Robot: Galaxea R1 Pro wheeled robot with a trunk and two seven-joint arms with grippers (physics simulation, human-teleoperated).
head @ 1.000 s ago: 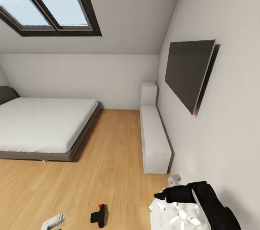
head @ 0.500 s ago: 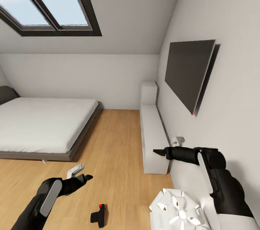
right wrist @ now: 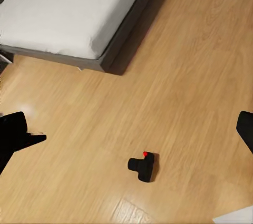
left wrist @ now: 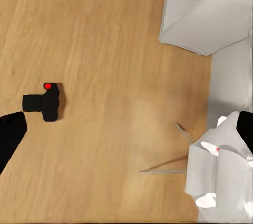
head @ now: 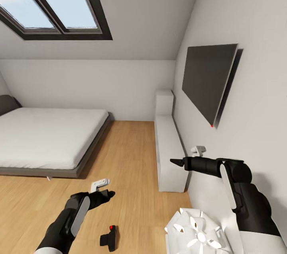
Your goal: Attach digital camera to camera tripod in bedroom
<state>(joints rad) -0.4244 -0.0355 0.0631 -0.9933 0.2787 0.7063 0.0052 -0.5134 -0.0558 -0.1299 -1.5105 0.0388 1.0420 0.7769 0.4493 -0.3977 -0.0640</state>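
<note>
Bed point(head: 48, 136) far left. Left gripper point(head: 104, 188) spread, empty, raised over wood floor point(head: 127, 158). Digital camera point(head: 108, 238) on floor just below it, red button up. Right gripper point(head: 187, 157) spread, empty, near white shelf point(head: 169, 154) by wall.

Your wood plank floor point(head: 131, 154) carries the digital camera point(head: 108, 238) at six o'clock, the bed point(head: 48, 138) at nine, the white shelves point(head: 170, 154) at three.
</note>
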